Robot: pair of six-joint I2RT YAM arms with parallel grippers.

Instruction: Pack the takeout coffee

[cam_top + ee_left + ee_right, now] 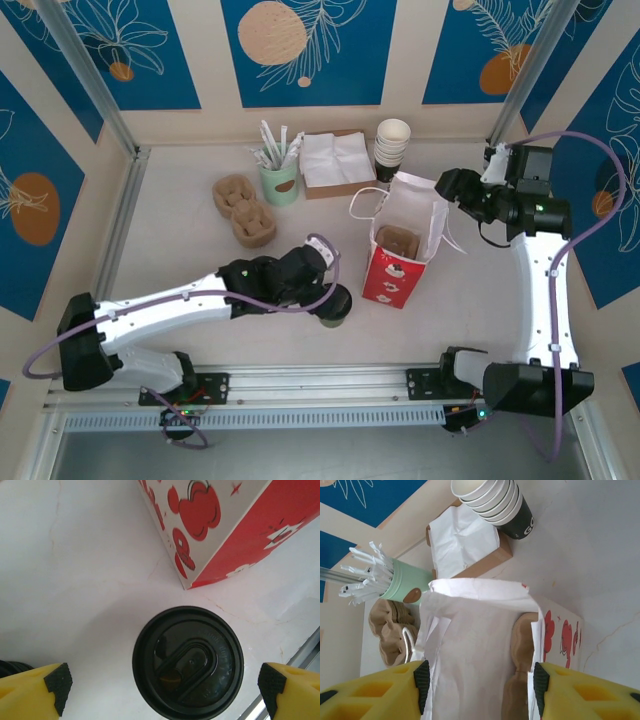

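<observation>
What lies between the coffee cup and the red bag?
Nothing. The left wrist view shows a bare stretch of table between the cup and the bag corner.

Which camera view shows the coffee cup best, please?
The left wrist view: the coffee cup sits nearly whole in the middle, seen from straight above. In the top view the left hand covers part of it, leaving much of the dark lid in sight. The right wrist view faces the bag.
</observation>
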